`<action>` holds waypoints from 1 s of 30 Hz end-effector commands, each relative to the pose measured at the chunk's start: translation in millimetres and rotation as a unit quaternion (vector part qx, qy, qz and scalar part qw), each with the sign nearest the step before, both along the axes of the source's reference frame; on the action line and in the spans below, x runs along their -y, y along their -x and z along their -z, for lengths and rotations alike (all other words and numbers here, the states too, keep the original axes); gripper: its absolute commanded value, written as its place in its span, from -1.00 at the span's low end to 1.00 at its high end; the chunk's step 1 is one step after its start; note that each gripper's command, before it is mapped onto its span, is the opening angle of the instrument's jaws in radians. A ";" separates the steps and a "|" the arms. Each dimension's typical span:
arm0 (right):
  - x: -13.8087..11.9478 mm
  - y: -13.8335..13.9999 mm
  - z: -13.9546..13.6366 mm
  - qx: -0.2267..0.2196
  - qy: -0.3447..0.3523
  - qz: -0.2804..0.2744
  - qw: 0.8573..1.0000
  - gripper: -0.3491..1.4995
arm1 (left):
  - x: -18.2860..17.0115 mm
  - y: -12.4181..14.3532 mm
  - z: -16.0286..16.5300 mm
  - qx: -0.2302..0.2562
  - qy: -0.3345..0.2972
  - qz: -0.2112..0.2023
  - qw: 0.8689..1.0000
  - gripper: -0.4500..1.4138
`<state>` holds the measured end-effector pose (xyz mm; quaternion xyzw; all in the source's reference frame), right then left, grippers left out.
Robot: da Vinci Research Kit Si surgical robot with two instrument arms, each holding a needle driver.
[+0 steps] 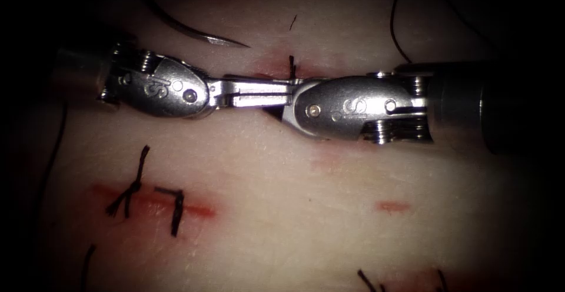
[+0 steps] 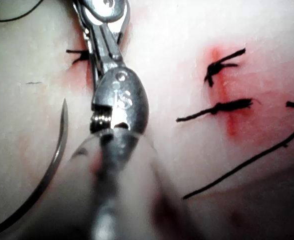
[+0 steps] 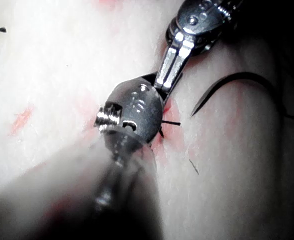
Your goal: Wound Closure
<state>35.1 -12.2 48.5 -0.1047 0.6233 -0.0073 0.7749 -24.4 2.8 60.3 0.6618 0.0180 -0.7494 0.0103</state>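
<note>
Both tools meet tip to tip over the upper cut: left tool has its jaws closed and laid flat, gripping nothing I can make out; right tool has its tips hidden behind the left tool's jaws, so can't tell its state. Needle lies loose on the tissue just above the left tool, not in the tissue, held by neither. Thread trails off above the right tool. Below the tools, two knotted stitches sit done on another cut. My read: the cut under the tools has one stub of thread, rest apparently pending.
</note>
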 end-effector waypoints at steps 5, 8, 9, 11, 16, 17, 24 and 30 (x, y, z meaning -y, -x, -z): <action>0.8 2.4 0.9 0.009 -0.017 -0.013 1.000 0.73 | 0.0 -1.4 1.5 -0.008 -0.006 0.010 1.000 -1.00; 1.2 4.5 2.1 0.015 -0.019 -0.021 0.999 0.87 | -0.1 -2.6 2.4 -0.016 -0.013 0.019 1.000 -1.00; 1.2 4.5 2.1 0.015 -0.019 -0.021 0.999 0.87 | -0.1 -2.6 2.4 -0.016 -0.013 0.019 1.000 -1.00; 1.3 6.0 3.2 0.014 -0.022 -0.029 0.999 0.91 | -0.2 -3.4 2.8 -0.026 -0.010 0.029 0.999 -1.00; 0.8 8.9 5.4 0.008 -0.031 -0.046 0.998 0.92 | -0.7 -5.1 2.8 -0.048 -0.005 0.050 0.998 -1.00; 0.8 9.4 5.8 0.007 -0.032 -0.050 0.998 0.94 | -0.9 -5.4 2.7 -0.056 -0.001 0.056 0.997 -1.00; 0.5 10.4 6.1 0.013 -0.034 -0.058 0.998 0.92 | -1.6 -8.0 0.7 -0.138 0.018 0.074 0.988 -1.00; 0.7 10.3 5.8 0.013 -0.032 -0.058 0.998 0.92 | -2.5 -10.1 -1.1 -0.219 0.021 0.084 0.972 -0.96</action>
